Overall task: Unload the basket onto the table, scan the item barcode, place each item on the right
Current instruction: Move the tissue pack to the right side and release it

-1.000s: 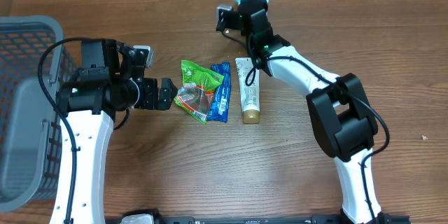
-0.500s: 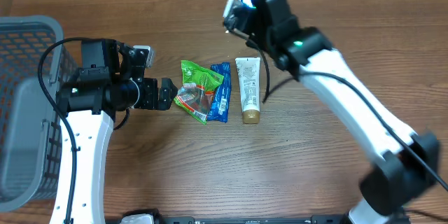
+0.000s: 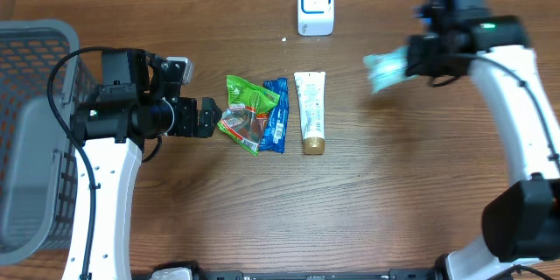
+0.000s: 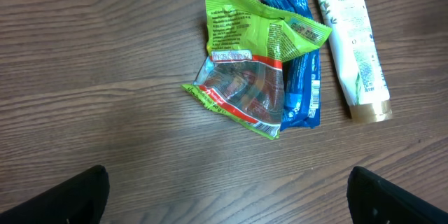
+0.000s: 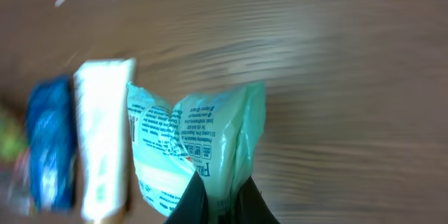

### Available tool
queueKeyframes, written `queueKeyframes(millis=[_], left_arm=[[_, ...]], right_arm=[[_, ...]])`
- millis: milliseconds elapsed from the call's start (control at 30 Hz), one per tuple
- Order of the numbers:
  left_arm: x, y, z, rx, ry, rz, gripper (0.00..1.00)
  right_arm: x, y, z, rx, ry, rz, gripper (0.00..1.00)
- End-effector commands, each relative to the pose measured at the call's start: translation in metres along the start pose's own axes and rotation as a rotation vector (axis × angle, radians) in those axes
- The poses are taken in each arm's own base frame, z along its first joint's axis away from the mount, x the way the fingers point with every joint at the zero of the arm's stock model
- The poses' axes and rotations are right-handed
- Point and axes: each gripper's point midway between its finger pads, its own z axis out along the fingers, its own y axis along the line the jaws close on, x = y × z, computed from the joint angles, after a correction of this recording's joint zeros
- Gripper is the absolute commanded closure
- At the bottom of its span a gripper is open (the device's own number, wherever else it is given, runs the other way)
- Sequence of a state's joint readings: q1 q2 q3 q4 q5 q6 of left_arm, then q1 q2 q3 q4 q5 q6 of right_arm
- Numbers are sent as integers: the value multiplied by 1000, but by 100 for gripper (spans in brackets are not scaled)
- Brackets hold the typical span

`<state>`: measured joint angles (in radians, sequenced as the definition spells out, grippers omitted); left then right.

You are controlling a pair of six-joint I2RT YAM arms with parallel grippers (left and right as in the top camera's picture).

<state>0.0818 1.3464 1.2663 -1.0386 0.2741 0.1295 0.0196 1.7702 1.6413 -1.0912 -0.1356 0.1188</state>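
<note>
From overhead: clamped shut in the right gripper (image 3: 418,57), a pale teal packet (image 3: 385,68), blurred, sticking out leftward from the jaws above bare table (image 3: 367,210). Well apart from the white scanner (image 3: 315,4), set off to the packet's left and toward the far edge. Probably a matter of carrying the packet away from that scanner to set it down at the right, with the right arm far better placed for it than the left; no telling from here where the barcode sits. Left gripper (image 3: 206,115) spread wide and empty, just left of a green packet (image 3: 249,105), with a blue packet (image 3: 277,115) and a tube (image 3: 311,109) beyond, the tube's long axis running near to far. Basket (image 3: 35,28) at the left edge. From the left wrist: only two dark fingertips (image 4: 77,196) at the lower corners, wide apart, nothing between them, the three lying items ahead; no sight of the held packet or the scanner. From the right wrist: closed on the packet's lower edge, film crumpled, small print facing the camera, no barcode made out. Something white at the upper left corner, possibly the scanner, too blurred to say.
</note>
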Motion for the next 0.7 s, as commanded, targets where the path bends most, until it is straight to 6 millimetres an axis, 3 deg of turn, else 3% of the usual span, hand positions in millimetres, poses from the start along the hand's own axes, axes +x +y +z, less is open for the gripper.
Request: queueKeyframes(millis=[0,233,367,433,500,567,667], left_arm=[[-1,-3,1,13,-2,-10,0],[-1,-3,1,13,-2,-10,0],[-1,-3,1,13,-2,-10,0],[-1,-3,1,13,-2,-10,1],[-1,-3,1,13,-2,-10,1],[-1,-3,1,13,-2,-10,0],[-1,-3,1,13,-2,-10,0]], right_arm=[[0,-52,9,25,-2,261,96],[22,-151,44,94,-42,462,96],[36,-173,51,96,-41,519,85],[39,-177,51,100,-36,529,68],[39,-176,51,92,-32,529,37],[37,-168,50,49,-28,528,24],[26,-137,44,-104,-33,416,5]])
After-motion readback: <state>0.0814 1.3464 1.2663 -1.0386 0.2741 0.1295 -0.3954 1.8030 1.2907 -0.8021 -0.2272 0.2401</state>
